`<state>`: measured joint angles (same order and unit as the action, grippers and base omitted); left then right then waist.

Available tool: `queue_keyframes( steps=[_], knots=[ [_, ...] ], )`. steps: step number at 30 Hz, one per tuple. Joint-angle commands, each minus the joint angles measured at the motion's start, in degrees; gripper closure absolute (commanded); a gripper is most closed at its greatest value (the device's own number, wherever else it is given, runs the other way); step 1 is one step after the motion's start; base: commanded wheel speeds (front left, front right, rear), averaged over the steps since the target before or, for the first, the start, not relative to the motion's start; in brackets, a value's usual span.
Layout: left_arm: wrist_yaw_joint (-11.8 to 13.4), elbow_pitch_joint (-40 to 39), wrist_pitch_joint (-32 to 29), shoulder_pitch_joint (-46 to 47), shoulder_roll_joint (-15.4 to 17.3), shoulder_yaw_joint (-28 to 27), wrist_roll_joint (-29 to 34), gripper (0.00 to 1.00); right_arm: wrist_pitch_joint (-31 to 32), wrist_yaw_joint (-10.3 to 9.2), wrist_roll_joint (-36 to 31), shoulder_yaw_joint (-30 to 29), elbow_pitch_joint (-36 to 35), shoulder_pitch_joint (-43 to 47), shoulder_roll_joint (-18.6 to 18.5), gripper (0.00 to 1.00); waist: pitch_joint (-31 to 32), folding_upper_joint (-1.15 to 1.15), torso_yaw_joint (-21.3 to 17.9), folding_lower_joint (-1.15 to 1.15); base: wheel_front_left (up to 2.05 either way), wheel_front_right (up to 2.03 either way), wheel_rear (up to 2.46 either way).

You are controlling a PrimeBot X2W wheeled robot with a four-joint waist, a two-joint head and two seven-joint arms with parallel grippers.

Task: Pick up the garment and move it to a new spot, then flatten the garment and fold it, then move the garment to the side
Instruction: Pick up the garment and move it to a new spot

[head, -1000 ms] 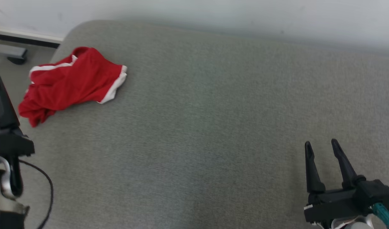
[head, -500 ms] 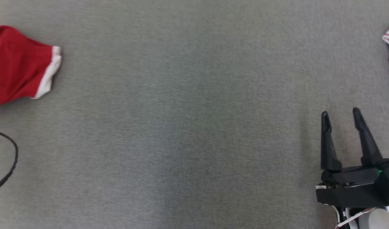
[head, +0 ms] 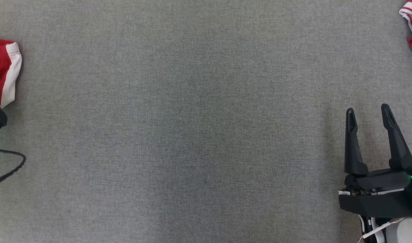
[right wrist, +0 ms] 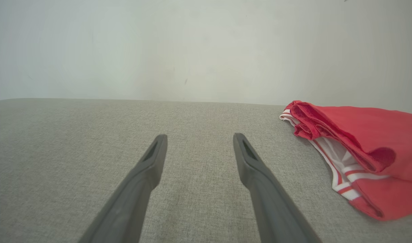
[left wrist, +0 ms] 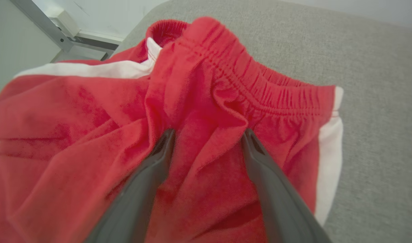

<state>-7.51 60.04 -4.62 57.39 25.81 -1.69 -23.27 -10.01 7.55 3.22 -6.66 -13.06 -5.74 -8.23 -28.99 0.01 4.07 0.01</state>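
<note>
left gripper — spread, tips on shorts | right gripper — spread, hovering

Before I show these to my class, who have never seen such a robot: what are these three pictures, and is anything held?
This is a wheeled robot with two arms, each ending in a two-fingered gripper. The wide picture comes from its head camera, looking down on a grey cloth surface; the right gripper stands open at the lower right. The other two come from wrist cameras looking along the fingers. The left gripper presses its open fingers into crumpled red shorts with white stripes, a fold between them, not yet pinched. The right wrist view shows a second red garment lying off to one side of that gripper's open fingers. Nothing is held.
</note>
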Motion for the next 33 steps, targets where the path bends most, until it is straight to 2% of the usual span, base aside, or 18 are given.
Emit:
queue_keyframes(
  steps=[1,5,6,7,8,16,22,26,33],
  knots=[
    [0.1,0.8,-1.6,1.0,0.2,0.1,-1.2,0.00,0.2,-0.15,-0.3,0.0,-0.3,-0.4,0.1,0.00,-0.2,-0.01,0.0,-0.01,0.00,0.00,0.00],
    [0.1,2.8,-6.4,1.1,0.0,2.2,-3.9,0.00,0.5,-0.15,-0.4,0.0,-0.4,-0.5,0.0,0.00,-0.3,-0.01,-0.2,-0.01,0.00,0.00,0.00],
    [0.1,3.3,-6.7,1.1,0.3,2.4,-4.2,0.09,0.5,-0.15,-0.4,0.0,-0.3,-0.6,0.1,0.00,-0.2,-0.01,-0.2,-0.01,0.00,0.00,0.00],
    [0.1,3.7,-6.7,0.9,0.6,2.9,-4.0,0.67,0.5,-0.15,-0.4,0.1,-0.2,-0.7,0.1,0.00,-0.1,-0.01,-0.2,-0.01,0.00,0.00,0.00],
    [0.1,4.1,-6.1,0.8,0.9,3.1,-4.0,1.00,0.6,-0.15,-0.5,0.2,0.0,-0.8,0.2,0.00,0.0,-0.01,-0.3,-0.01,0.00,0.00,0.00],
    [0.4,2.3,6.5,3.0,1.8,5.0,-1.7,1.00,-0.7,-0.15,0.4,0.1,2.9,-0.3,1.1,0.00,4.3,-0.01,0.6,-0.01,0.00,0.00,0.00],
    [0.2,-2.5,12.8,6.2,2.3,8.5,1.6,1.00,-2.7,-0.15,1.6,1.2,8.5,0.2,2.4,0.00,9.8,-0.01,0.5,-0.01,0.00,0.00,0.00],
    [0.0,-7.4,14.3,8.6,1.5,10.6,2.0,1.00,-3.9,-0.15,2.4,1.8,12.4,0.6,3.3,0.00,13.1,-0.01,-0.7,-0.01,0.00,0.00,0.00],
    [0.1,-16.2,13.0,9.4,-1.4,13.6,0.4,1.00,-4.9,-0.15,3.5,2.1,17.1,1.0,4.2,0.00,16.9,-0.01,-4.8,-0.01,0.00,0.00,0.00]
  ],
)
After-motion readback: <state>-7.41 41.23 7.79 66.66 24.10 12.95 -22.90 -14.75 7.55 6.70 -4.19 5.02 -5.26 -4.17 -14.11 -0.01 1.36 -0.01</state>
